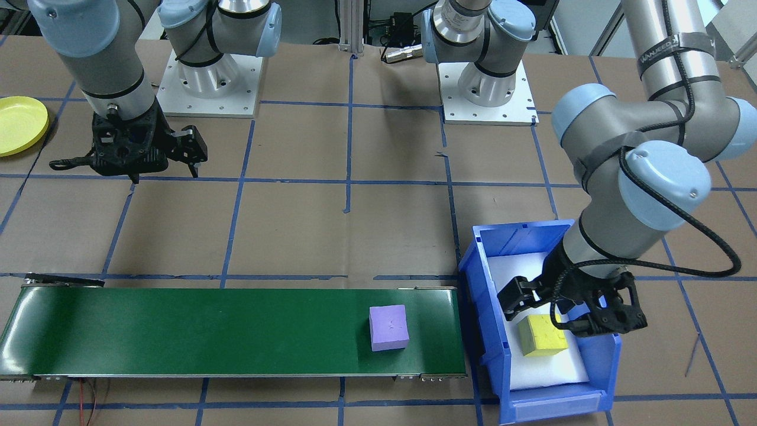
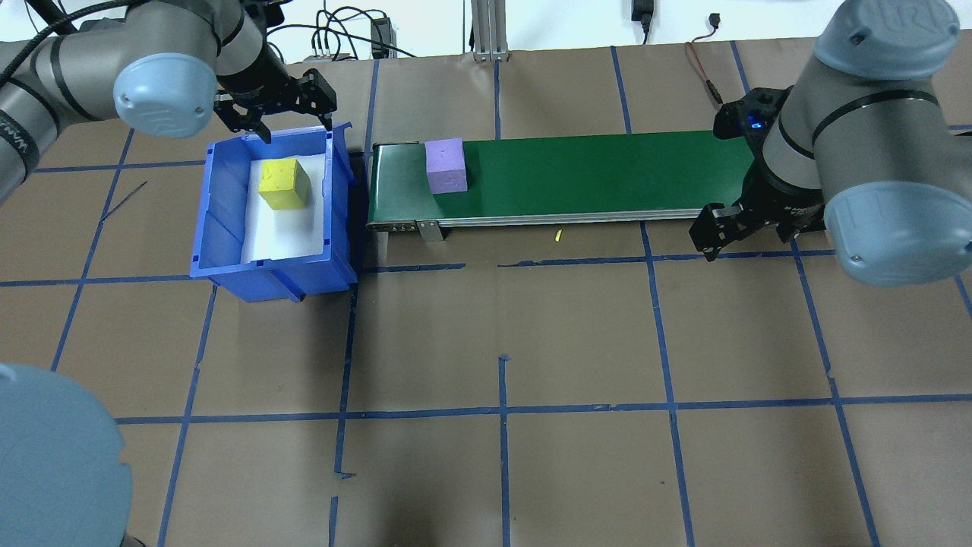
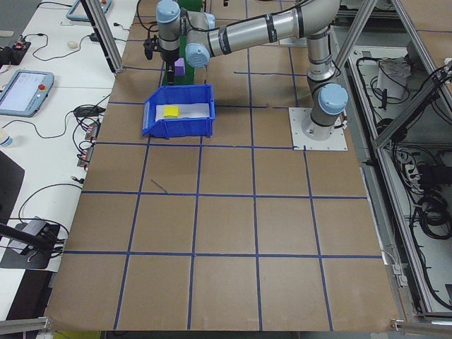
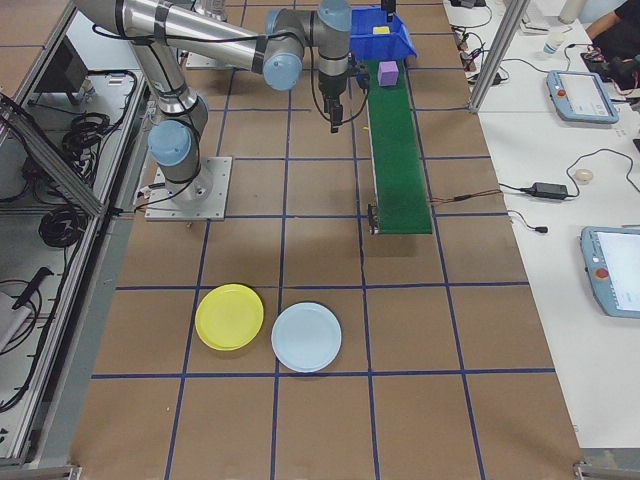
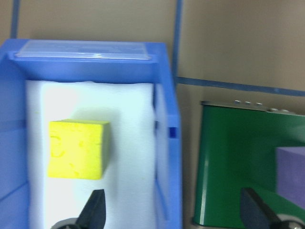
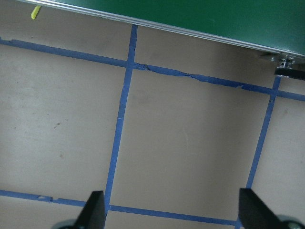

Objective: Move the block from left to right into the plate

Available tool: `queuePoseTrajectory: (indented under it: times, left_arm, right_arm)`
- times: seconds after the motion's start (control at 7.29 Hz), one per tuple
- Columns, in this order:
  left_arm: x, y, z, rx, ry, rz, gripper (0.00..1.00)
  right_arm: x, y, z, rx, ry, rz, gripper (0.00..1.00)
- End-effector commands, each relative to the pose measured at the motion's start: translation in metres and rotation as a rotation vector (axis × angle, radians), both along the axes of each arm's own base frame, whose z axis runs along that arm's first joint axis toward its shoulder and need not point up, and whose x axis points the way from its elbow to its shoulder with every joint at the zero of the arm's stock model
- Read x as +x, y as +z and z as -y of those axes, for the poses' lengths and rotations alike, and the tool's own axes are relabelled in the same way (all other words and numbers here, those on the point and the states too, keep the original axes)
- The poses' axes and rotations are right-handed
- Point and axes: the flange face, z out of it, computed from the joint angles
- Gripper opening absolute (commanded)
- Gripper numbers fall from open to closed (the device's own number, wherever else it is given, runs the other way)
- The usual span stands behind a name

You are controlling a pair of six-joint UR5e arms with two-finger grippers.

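Observation:
A yellow block [image 1: 541,335] lies on white foam inside a blue bin [image 1: 480,284]. My left gripper [image 1: 556,310] hangs open well above the bin's far end, with nothing between its fingers [image 5: 95,212]. A purple block [image 1: 388,328] sits on the green conveyor belt [image 1: 207,331] near the bin end. The yellow plate [image 1: 18,125] lies at the table's far end on my right side. My right gripper [image 6: 171,214] stands open over bare table beside the belt's other end, empty.
A light blue plate [image 4: 306,337] lies next to the yellow plate [image 4: 229,317]. The belt [image 2: 592,171] runs along the far edge of the table, with the bin [image 2: 220,220] at its left end. Blue tape lines grid the brown tabletop.

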Motion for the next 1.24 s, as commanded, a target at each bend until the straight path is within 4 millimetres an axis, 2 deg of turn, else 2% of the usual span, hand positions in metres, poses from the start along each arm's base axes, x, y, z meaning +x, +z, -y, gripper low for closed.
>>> queuePoseTrajectory:
  times: [0.0,0.14,0.27,0.55,0.82,0.96,1.1]
  left_arm:
    - [0.044,-0.04,0.006,0.059,-0.054,0.008,1.0]
    - [0.044,-0.065,0.002,0.097,-0.072,0.001,1.0]
    - [0.044,-0.077,0.002,0.109,-0.072,-0.003,1.0]
    - [0.045,-0.085,0.006,0.096,-0.076,0.002,1.0]
    - [0.049,-0.113,0.019,0.072,-0.073,0.007,1.0]
    - [0.049,-0.118,0.019,0.069,-0.074,0.009,0.81]
    - [0.049,-0.117,0.019,0.067,-0.075,0.008,0.56]
  right_arm:
    - [0.001,-0.001,0.0,0.001,0.001,0.0,1.0]
    - [0.001,0.0,0.0,0.0,0.0,0.0,1.0]
    - [0.001,-0.001,0.0,0.001,0.0,0.001,1.0]
    - [0.001,-0.004,0.001,0.007,0.0,0.001,1.0]
    - [0.001,-0.004,0.001,0.007,0.0,0.001,1.0]
    - [0.001,-0.004,0.001,0.007,0.0,0.001,1.0]
    - [0.001,-0.004,0.001,0.007,0.0,0.001,1.0]
